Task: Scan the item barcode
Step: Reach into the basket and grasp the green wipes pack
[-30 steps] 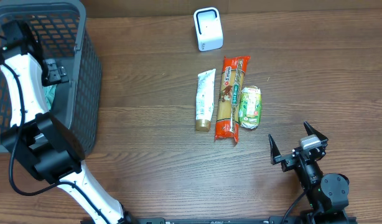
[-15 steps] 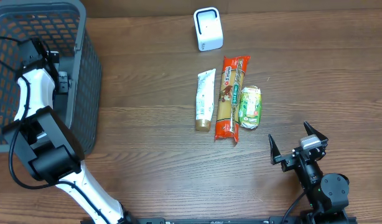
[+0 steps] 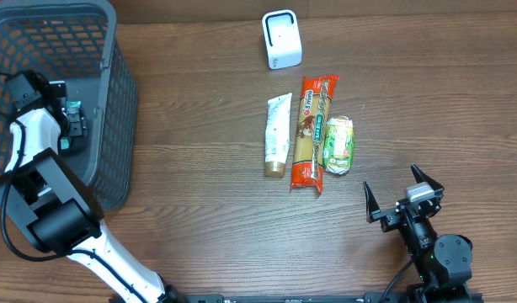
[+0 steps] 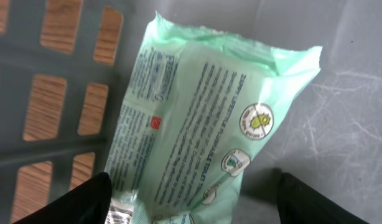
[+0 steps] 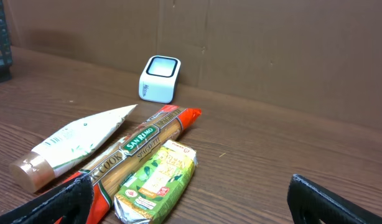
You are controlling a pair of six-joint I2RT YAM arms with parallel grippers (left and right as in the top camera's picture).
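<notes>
Pale green plastic packet (image 4: 197, 124) lies flat on the floor of the grey mesh basket (image 4: 340, 93), long axis slanting, crimped end pointing upper right, near end between the wide-spread left pincer (image 4: 194, 190).

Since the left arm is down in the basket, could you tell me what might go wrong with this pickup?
The green packet lies on the basket floor beside the mesh wall, so the left fingers might snag the mesh. Its soft film may crumple or slip when pinched. The scanner stands far away, a long carry.
</notes>
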